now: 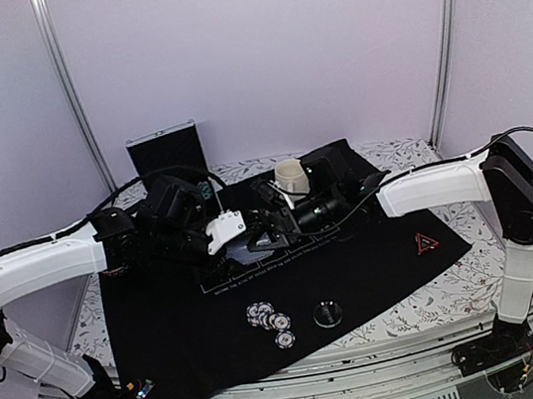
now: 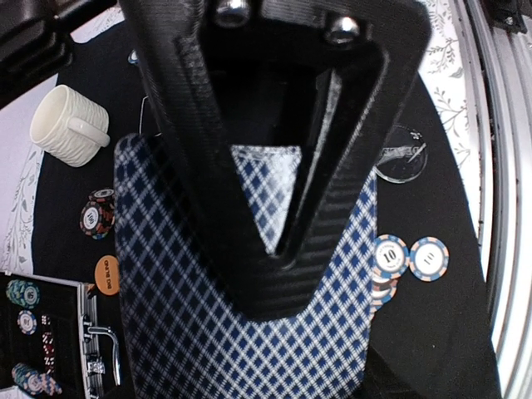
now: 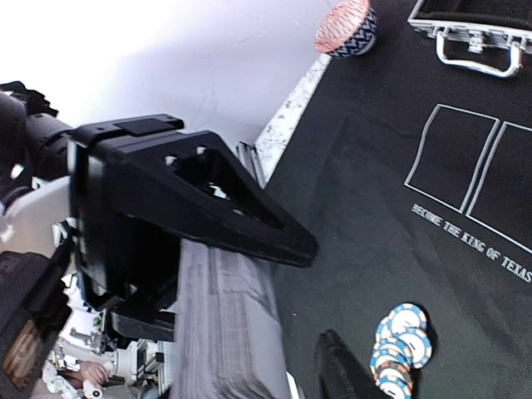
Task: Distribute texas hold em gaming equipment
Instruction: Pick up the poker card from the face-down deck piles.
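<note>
My left gripper [image 3: 320,303] is clamped on a deck of blue diamond-backed playing cards [image 3: 224,332], held above the middle of the black felt mat [image 1: 378,273]. My right gripper is partly open and opening, its tips close to the deck. Striped poker chips [image 1: 265,313] lie on the near mat and also show in the left wrist view [image 2: 409,258] and the right wrist view [image 3: 403,345]. A clear disc [image 1: 328,311] [image 2: 401,154], a red-edged triangle [image 1: 425,244] and an orange "BIG BLIND" disc [image 2: 106,274] lie on the mat.
A cream mug [image 1: 291,174] [image 2: 71,126] stands behind the grippers. An open metal chip case [image 1: 165,152] [image 2: 33,332] is at the back left. A red and blue patterned bowl [image 3: 345,27] sits by the mat's edge. Another chip pile [image 2: 98,214] lies near the mug.
</note>
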Controlling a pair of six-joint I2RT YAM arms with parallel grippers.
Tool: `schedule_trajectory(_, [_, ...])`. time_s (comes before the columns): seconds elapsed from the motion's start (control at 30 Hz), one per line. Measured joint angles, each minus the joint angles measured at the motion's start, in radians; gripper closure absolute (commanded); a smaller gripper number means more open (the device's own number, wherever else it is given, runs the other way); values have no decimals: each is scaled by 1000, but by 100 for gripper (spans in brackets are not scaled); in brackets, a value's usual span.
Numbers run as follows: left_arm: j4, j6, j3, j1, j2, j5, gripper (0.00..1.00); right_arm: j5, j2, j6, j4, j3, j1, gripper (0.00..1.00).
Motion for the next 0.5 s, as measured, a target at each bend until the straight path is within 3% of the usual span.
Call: schedule_trajectory(0.5, [-1, 0, -15, 13, -4, 23, 50, 140, -44, -117, -193, 29, -3, 52])
